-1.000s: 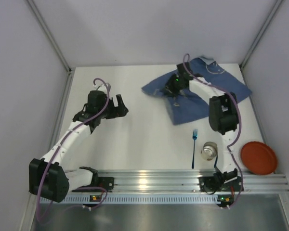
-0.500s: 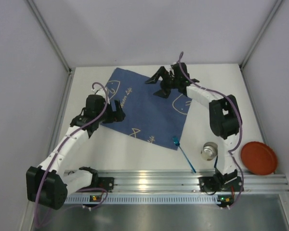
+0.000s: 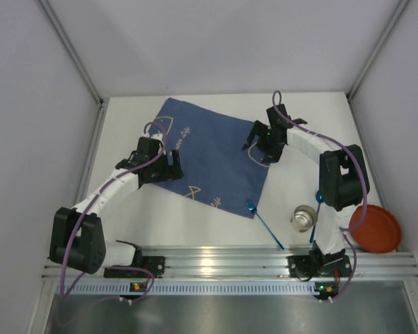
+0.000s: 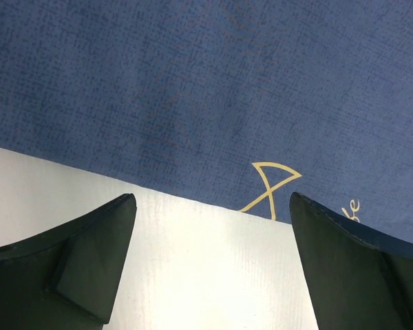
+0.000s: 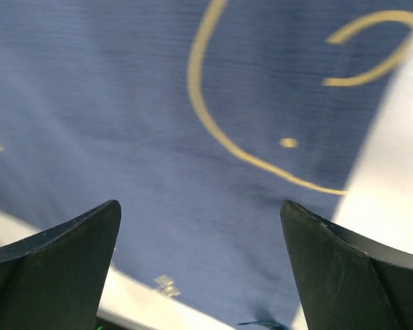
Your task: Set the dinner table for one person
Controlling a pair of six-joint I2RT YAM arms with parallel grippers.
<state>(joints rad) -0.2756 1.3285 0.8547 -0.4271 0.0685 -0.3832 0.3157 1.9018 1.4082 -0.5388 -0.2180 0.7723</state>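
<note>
Left gripper (image 4: pixel 212 199) first: spread wide, nothing pinched, left fingertip over bare white, right fingertip just inside the hem of the dark blue cloth mat (image 3: pixel 209 149). No telling from the wrist view whether touching the surface. From above, placed at the mat's left side, toward the left edge of the dinner table (image 3: pixel 195 226).

Right gripper (image 5: pixel 198 204) next: likewise spread wide and holding nothing, hanging above the mat's right-hand part, over a pale yellow curved line drawing, with white tabletop showing just beyond the hem. Blurred wrist picture, so contact impossible to judge.

Around the mat: spread flat and turned at a slant across the far middle of the table, 1 corner close to the far edge, another pointing at the near edge. On that near corner, the tip of a blue utensil (image 3: pixel 265 224), its handle running out toward the near edge. Just right of it, a small metal cup (image 3: pixel 304 218); at the near right corner, a red plate (image 3: pixel 375 228), partly behind the right arm.

Open room: bare white along the left edge, at the near left corner and at the far right corner.

As for the dinner table itself: plain, matte, white, rectangular — filling the space between the grey walls, with the arms' rail along its near edge.
</note>
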